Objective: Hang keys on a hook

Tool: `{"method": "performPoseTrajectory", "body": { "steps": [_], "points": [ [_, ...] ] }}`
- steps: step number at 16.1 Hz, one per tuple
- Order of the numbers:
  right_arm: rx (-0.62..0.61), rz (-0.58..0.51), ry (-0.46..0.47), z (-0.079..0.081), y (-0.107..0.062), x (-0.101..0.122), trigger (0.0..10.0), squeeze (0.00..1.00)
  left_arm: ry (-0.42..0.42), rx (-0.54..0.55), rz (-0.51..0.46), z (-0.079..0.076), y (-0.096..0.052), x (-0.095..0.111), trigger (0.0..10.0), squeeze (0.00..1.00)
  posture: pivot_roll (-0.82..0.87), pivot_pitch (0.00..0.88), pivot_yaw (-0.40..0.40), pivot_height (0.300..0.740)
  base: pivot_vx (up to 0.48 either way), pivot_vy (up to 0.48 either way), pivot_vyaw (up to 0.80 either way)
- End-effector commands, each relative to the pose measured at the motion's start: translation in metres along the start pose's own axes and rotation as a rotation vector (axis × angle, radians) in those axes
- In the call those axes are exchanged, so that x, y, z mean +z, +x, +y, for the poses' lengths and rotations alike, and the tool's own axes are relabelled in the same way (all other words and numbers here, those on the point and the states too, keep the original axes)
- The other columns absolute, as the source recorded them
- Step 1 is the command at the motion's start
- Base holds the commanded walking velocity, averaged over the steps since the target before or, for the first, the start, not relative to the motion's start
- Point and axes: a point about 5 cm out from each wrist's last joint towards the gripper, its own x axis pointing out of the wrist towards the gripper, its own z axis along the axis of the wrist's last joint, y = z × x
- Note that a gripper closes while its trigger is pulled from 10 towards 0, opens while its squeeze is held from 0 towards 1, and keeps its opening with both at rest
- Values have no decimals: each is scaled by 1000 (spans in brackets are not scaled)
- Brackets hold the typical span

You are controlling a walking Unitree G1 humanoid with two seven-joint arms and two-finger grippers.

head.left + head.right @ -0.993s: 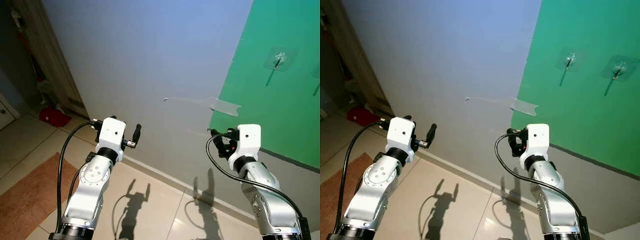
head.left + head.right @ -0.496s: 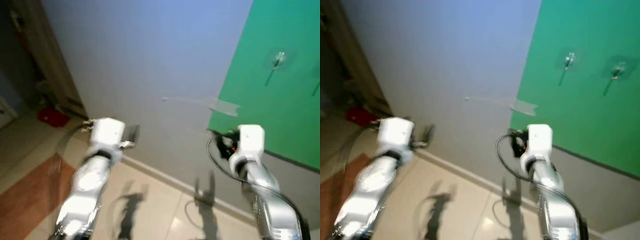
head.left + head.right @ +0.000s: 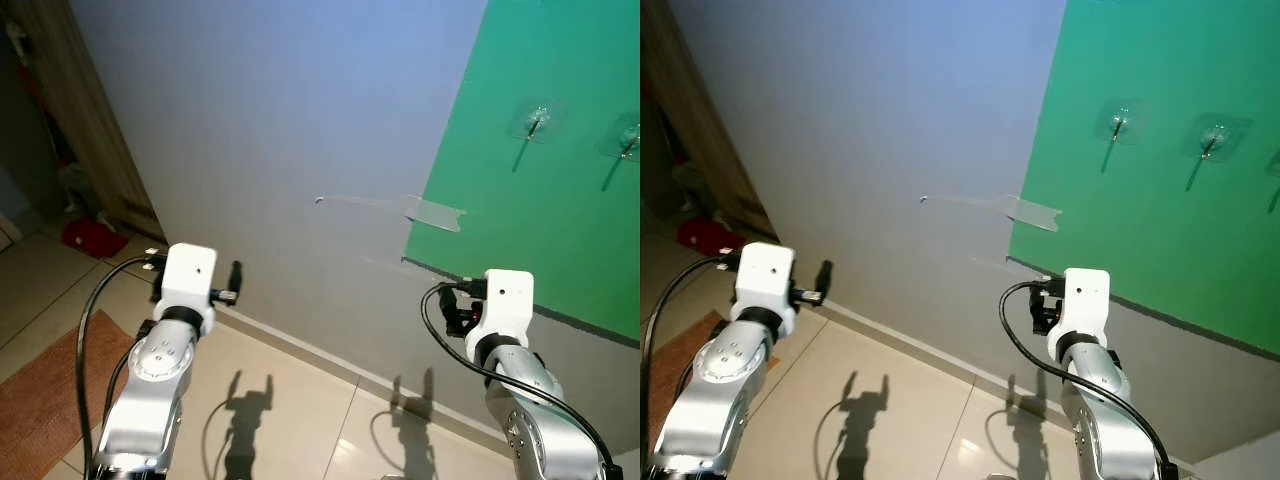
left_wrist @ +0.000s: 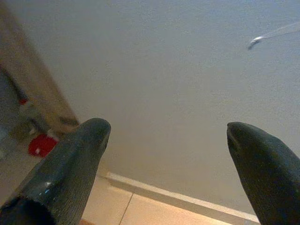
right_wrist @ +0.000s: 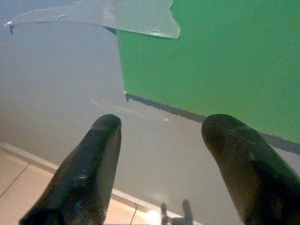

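Both arms had dropped lower and the camera had swung, so two clear adhesive hooks (image 3: 532, 124) now showed on the green panel (image 3: 560, 200), where a second earlier one did. That put the hanging target closer ahead, but no keys could be seen in either gripper. The left gripper (image 4: 168, 140) was spread wide and empty, facing bare grey wall (image 3: 280, 120). The right gripper (image 5: 161, 140) was also spread, with the hooks above and beyond it; each hook's pin slanted down along the panel.
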Motion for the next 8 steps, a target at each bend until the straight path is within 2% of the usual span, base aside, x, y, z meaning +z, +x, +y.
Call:
{"method": "performPoseTrajectory", "body": {
  "steps": [1,5,7,8],
  "points": [
    [-8,-64,-2,-2,1,12,10000,1000,28,-41,-42,-1,9,9,10000,1000,-174,0,-3,740,0,0,0],
    [1,-126,-45,-6,12,27,10000,1000,-22,-40,-138,4,24,28,10000,1000,-164,0,-5,740,0,0,0],
    [14,-137,-99,-4,20,33,10000,1000,-49,24,-201,13,33,41,10000,1000,-161,0,-9,740,0,0,0],
    [8,-136,-117,-3,22,34,10000,1000,-21,85,-229,19,36,46,10000,1000,-161,0,-10,740,0,0,0]
  ]
}}
